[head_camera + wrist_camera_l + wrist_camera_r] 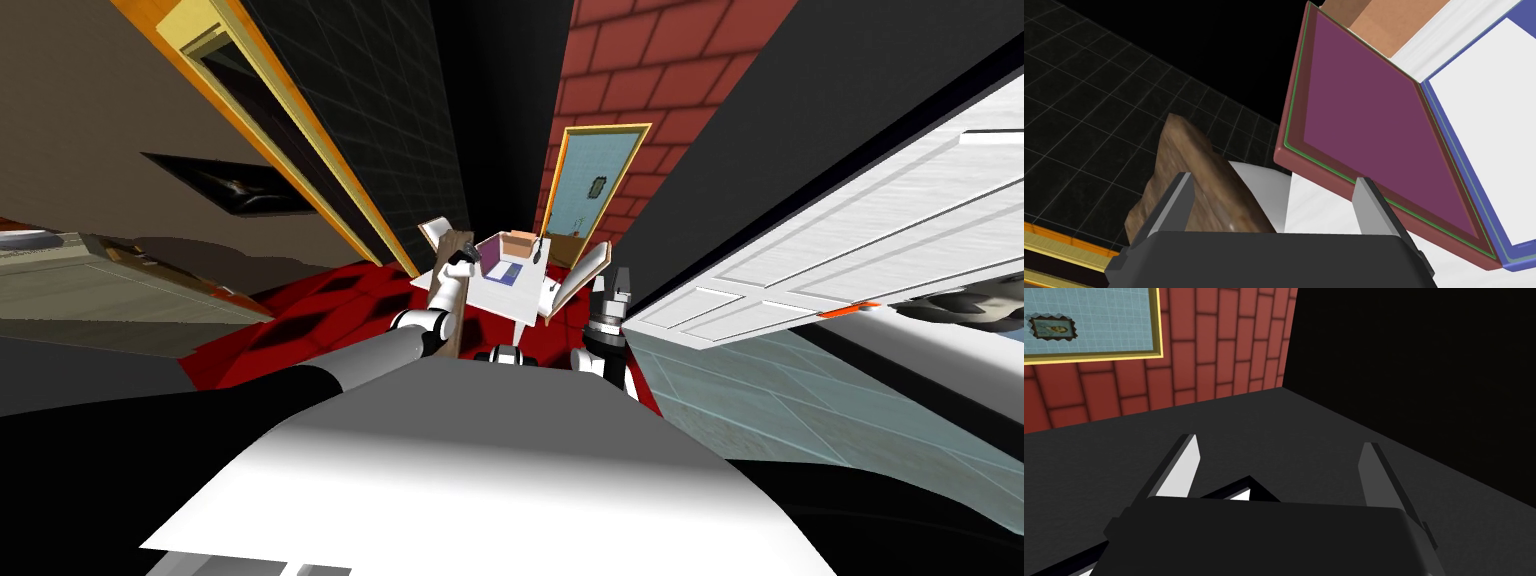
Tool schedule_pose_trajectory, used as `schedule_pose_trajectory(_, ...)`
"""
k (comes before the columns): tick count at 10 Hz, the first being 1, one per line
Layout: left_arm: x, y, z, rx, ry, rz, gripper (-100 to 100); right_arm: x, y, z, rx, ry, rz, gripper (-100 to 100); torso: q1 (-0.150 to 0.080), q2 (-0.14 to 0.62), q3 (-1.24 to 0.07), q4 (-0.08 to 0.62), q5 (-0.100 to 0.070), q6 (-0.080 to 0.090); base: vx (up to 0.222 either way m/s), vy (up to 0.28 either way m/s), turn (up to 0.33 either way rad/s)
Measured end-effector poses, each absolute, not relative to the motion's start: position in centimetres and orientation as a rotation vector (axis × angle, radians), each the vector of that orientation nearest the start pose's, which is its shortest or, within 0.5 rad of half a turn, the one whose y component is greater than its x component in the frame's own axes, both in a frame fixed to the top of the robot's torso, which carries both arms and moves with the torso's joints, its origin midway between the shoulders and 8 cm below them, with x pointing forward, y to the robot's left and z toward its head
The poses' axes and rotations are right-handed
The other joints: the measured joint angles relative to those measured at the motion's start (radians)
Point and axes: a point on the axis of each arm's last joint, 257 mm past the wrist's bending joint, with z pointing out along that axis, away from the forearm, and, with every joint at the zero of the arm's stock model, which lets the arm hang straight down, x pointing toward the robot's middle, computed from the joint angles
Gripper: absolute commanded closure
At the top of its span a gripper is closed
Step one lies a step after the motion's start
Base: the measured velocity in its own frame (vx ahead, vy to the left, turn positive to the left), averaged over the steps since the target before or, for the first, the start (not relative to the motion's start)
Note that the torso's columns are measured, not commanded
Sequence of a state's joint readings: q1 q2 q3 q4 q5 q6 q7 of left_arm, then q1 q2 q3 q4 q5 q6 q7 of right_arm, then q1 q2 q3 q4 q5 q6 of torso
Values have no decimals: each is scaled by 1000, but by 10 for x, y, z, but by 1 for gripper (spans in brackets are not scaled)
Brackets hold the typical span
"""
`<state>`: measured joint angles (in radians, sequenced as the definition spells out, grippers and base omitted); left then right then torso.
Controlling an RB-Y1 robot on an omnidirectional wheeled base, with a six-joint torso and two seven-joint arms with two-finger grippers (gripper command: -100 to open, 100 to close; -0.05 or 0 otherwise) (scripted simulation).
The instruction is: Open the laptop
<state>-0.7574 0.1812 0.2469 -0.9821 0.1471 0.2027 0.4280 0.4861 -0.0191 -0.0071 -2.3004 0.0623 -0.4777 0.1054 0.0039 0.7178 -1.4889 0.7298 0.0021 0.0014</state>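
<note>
- The rough brown wooden slab stands at the edge of the white worktop point(1319, 215), close beside one finger of the left end effector point(1274, 177). Any sweep should steer away from it so that finger does not snag.
- The left end effector is spread wide with nothing between its fingers, and hovers just short of the laptop.
- The laptop point(1414, 150), a maroon-shelled slab with a purple screen, sits on the worktop directly ahead of the left end effector. Its lid point(1349, 100) is already raised at a steep angle from the blue-rimmed, white-topped base point(1489, 125).
- To finish the opening well, the nearer finger point(1366, 200) should probably press on the lid's free edge. It should push back in an arc about the hinge, gently enough that the base does not skid.
- An open tan cardboard box point(1374, 20) stands just behind the lid, which could meet it if pushed too far.
- The right end effector point(1279, 440) hangs beside the worktop, fingers wide apart and empty.
</note>
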Motion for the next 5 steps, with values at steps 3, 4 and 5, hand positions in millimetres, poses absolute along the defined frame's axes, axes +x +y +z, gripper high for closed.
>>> schedule_pose_trajectory(3, 716, 293, -99, -1628, 897, -1518, -100, 346, -271, 33, 554, 678, 1164, 0, 0, 0, 0, 0, 0, 5, 44, -58, 31)
schedule_pose_trajectory(4, 715, 294, -98, -1632, 888, -1530, -100, 346, -271, 33, 554, 678, 1164, 0, 0, 2, 0, 0, 0, 6, 30, -48, -5)
schedule_pose_trajectory(5, 711, 302, -97, -1626, 892, -1526, -100, 346, -271, 33, 554, 678, 1164, 0, -1, 2, 1, 0, 0, 3, 36, -66, 35)
